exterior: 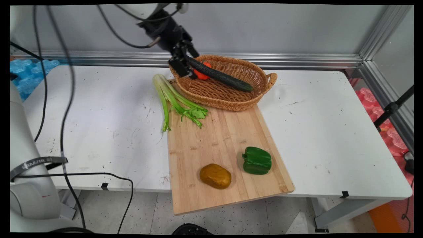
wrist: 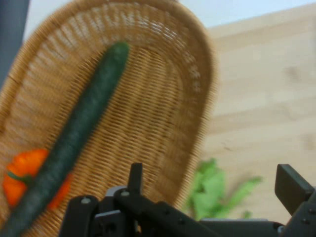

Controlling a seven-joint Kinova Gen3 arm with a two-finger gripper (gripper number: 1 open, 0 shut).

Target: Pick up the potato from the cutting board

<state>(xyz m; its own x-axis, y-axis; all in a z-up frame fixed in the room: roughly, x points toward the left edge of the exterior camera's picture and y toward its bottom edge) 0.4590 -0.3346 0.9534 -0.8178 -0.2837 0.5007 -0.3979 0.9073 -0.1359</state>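
Observation:
My gripper (exterior: 182, 64) hangs over the left end of a wicker basket (exterior: 228, 103), fingers open and nothing between them. A long dark green cucumber (exterior: 219, 75) lies slanted in the basket, its upper end right beside the gripper. Under it sits an orange vegetable (exterior: 202, 74). In the hand view the cucumber (wrist: 81, 128) runs left of the gripper (wrist: 213, 178), outside the left finger (wrist: 136, 174), over the orange vegetable (wrist: 22, 177) inside the basket (wrist: 197, 79).
A wooden cutting board (exterior: 218, 142) lies in front of the basket, carrying a green bell pepper (exterior: 257, 160) and a brown potato (exterior: 215, 176). Celery stalks (exterior: 173, 100) lie across the board's far left corner. Black cables hang at the left.

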